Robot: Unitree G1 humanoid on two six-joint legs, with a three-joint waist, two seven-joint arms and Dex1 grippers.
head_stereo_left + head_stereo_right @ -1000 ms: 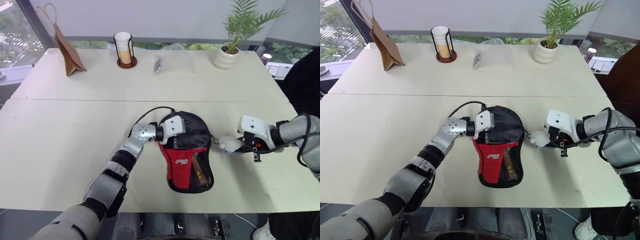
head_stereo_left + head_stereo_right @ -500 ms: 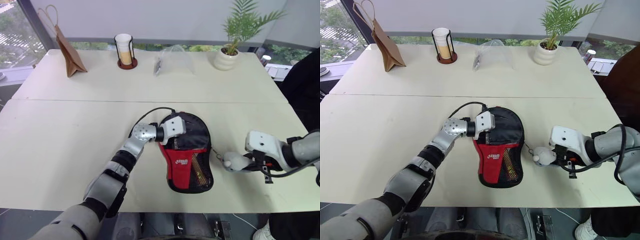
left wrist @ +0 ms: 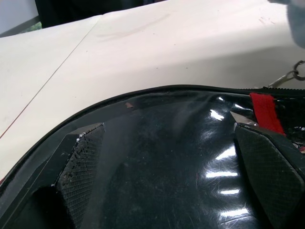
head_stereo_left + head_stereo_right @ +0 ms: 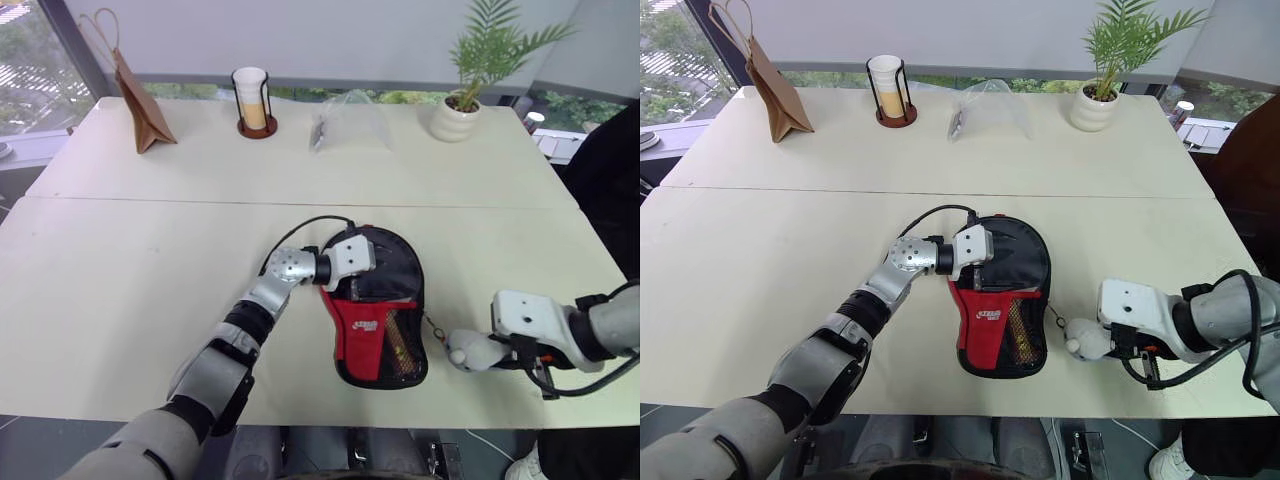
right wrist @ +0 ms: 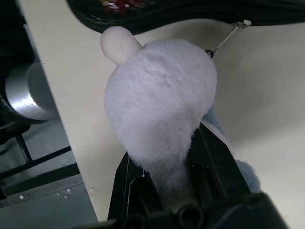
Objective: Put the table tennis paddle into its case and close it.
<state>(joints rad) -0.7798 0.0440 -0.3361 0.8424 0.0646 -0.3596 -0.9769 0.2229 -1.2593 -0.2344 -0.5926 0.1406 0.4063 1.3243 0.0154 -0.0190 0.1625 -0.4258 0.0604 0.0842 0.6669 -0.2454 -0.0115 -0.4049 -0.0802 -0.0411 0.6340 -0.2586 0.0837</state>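
The case [image 4: 378, 330], black with a red panel and a mesh pocket, lies flat on the table's near half. My left gripper [image 4: 372, 272] rests on its round black top, open. In the left wrist view its fingers [image 3: 81, 162] stand wide apart over a glossy black surface. The table tennis paddle is hidden. A thin chain [image 4: 433, 326] runs from the case's right edge to a small white and grey-blue plush toy [image 4: 468, 352]. My right gripper [image 5: 167, 186] is shut on that plush toy [image 5: 159, 105], close to the table's near edge.
Along the far side stand a brown paper bag [image 4: 140, 100], a cup in a wire holder [image 4: 251, 98], a clear plastic bag [image 4: 345, 122] and a potted plant [image 4: 458, 112]. A seam [image 4: 150, 201] crosses the table behind the case.
My right gripper has drawn the plush toy back toward the near table edge, and the chain now trails from the case. The left gripper and the case have stayed put.
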